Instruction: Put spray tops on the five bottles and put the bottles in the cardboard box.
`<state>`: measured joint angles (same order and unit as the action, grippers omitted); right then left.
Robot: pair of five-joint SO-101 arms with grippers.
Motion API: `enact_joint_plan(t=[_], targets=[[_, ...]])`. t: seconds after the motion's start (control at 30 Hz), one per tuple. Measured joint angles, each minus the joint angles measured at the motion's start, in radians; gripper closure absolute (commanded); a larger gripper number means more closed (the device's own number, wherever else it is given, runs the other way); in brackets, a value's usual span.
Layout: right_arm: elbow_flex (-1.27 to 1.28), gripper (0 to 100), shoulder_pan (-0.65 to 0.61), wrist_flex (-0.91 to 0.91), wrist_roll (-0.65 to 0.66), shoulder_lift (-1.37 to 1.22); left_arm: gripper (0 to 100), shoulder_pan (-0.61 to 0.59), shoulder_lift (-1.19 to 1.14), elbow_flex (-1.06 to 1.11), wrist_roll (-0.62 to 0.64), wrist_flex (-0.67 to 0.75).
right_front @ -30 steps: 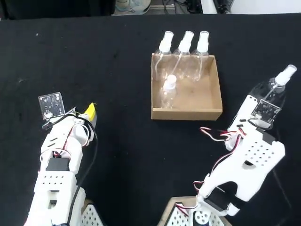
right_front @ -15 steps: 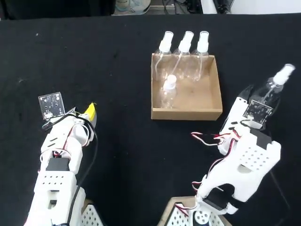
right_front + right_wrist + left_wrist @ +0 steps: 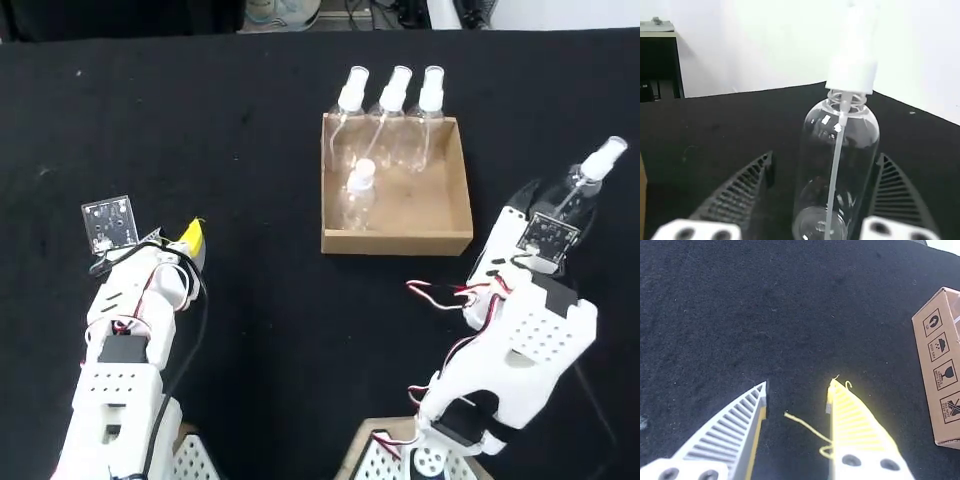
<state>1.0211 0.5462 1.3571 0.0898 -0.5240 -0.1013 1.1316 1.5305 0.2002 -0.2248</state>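
The cardboard box (image 3: 455, 200) sits mid-table and holds several clear bottles with white spray tops: three in a row along its far wall (image 3: 394, 108) and one nearer the front left (image 3: 358, 195). Another capped bottle (image 3: 584, 183) stands upright on the black table to the right of the box. My right gripper (image 3: 557, 203) is open around it. In the right wrist view this bottle (image 3: 837, 150) stands between the black fingers (image 3: 740, 192), closer to one of them. My left gripper (image 3: 186, 240) is open with nothing between its fingers (image 3: 860, 435), low over bare cloth left of the box (image 3: 940, 365).
Black cloth covers the whole table (image 3: 200, 120). Both arm bases stand at the near edge (image 3: 400, 455). Clutter lies beyond the far edge (image 3: 280, 12). Open cloth lies between the left arm and the box.
My right gripper has opened off the bottle and drawn back a little towards its base, leaving the bottle standing. The left arm has not moved.
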Motion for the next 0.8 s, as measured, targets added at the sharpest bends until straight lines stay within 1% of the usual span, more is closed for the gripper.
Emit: enact_joint_plan(t=[0.27,0.43,0.53,0.6,0.73,0.8], targets=[[0.146,72.9,0.002,-0.008,0.000,0.256,81,0.000,0.000,0.000,0.000,0.000],[0.203,73.3,0.018,-0.152,0.000,0.436,81,0.000,0.000,0.000,0.000,0.000],[0.213,73.3,0.049,-0.292,0.000,0.572,81,0.000,0.000,0.000,0.000,0.000],[0.213,73.3,0.068,-0.420,0.000,0.680,81,0.000,0.000,0.000,0.000,0.000],[0.207,73.3,0.117,-0.784,0.000,0.881,81,0.000,0.000,0.000,0.000,0.000],[0.173,73.2,0.132,-0.973,0.000,0.925,81,0.000,0.000,0.000,0.000,0.000]])
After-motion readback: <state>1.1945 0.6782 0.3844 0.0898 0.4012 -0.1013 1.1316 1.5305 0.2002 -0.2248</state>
